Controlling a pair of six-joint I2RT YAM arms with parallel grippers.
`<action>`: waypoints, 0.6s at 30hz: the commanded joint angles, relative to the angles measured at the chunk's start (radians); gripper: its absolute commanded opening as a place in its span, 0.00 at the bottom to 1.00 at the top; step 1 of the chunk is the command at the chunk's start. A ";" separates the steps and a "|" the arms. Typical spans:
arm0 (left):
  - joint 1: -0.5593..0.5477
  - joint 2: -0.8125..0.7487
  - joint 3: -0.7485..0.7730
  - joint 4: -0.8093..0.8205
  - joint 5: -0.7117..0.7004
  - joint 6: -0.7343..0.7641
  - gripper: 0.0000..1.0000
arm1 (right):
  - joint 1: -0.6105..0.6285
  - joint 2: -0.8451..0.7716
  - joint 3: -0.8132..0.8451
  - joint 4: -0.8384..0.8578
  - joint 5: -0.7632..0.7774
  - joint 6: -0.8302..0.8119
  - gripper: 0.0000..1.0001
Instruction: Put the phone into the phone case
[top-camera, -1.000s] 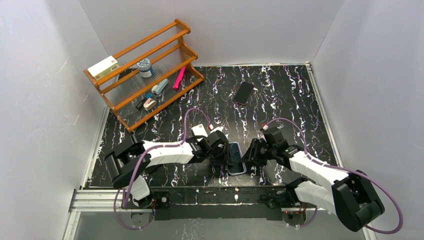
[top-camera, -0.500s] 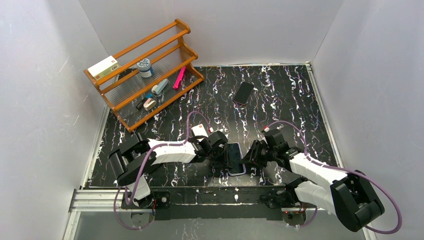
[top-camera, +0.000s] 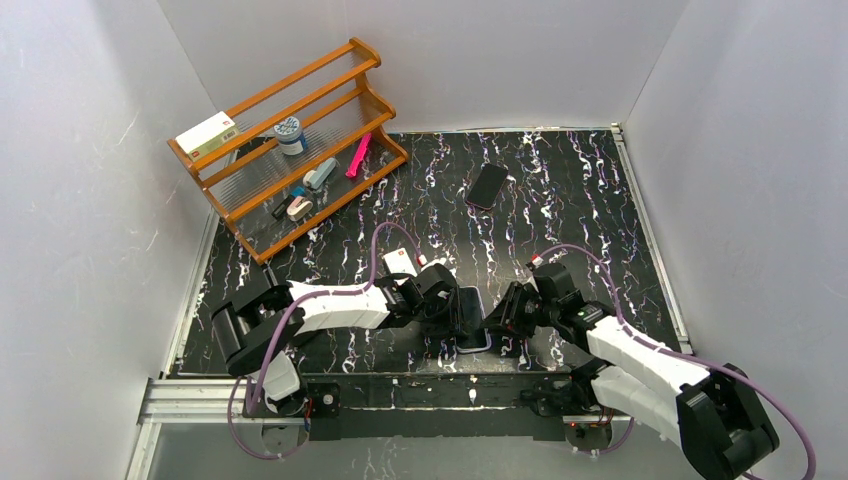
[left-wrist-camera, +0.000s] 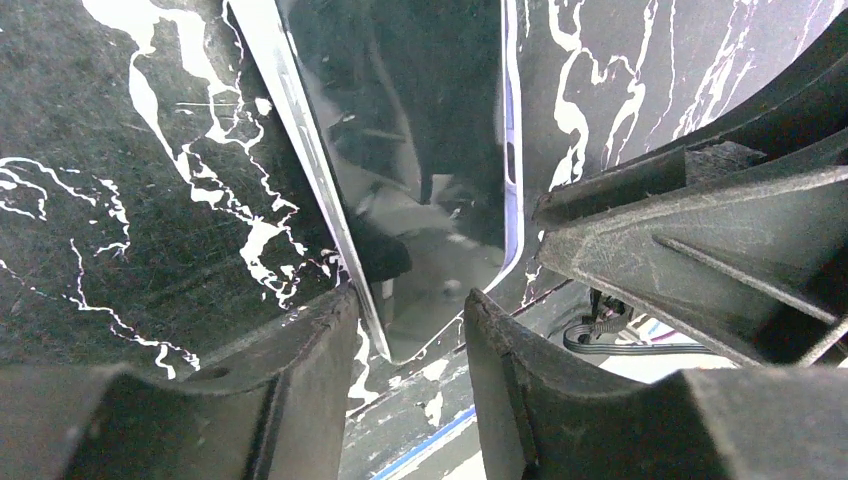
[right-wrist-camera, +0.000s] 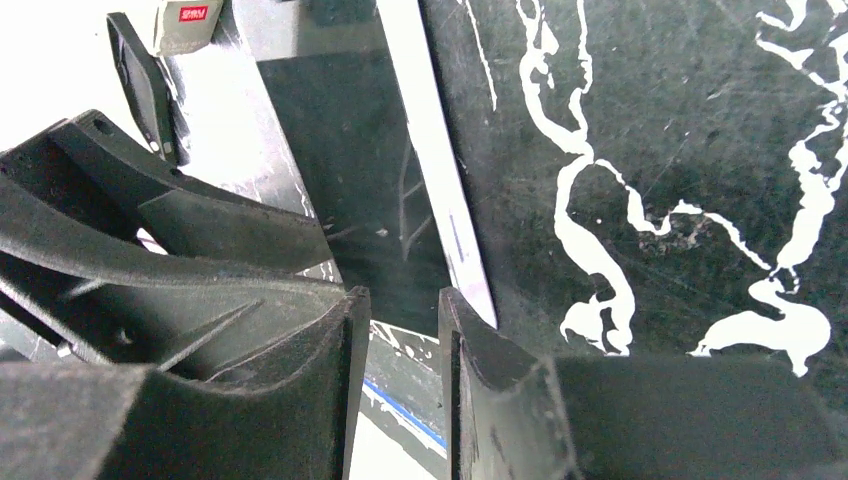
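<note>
Since a second ago, the right arm has edged outward and the phone (top-camera: 470, 319), lying well near-right of the rack (top-camera: 255, 195), has shifted slightly. Left gripper (left-wrist-camera: 412, 305) and right gripper (right-wrist-camera: 402, 297) show narrow gaps, and I can't tell if either is grasping. I judge the phone isn't yet seated.

Top view bright and even, diffuse light from above; white walls (top-camera: 90, 200) near blown out; faint soft shadows under the arms (top-camera: 340, 305); sharp, slight wide-angle bend at edges; wrist views dimmer, close fingers (left-wrist-camera: 300, 400) soft, out of focus; phone (left-wrist-camera: 420, 150) screen glossy, full of reflections; overexposed white patch top-left in right wrist view.
</note>
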 joint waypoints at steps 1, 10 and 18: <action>-0.009 -0.038 0.026 -0.020 -0.012 0.013 0.35 | 0.007 -0.037 -0.018 -0.035 -0.025 -0.001 0.39; -0.012 -0.010 0.027 -0.001 0.012 0.008 0.14 | 0.007 -0.036 0.027 -0.070 0.005 -0.036 0.39; -0.012 -0.026 0.028 -0.017 -0.040 0.010 0.22 | 0.007 -0.034 0.160 -0.227 0.177 -0.154 0.40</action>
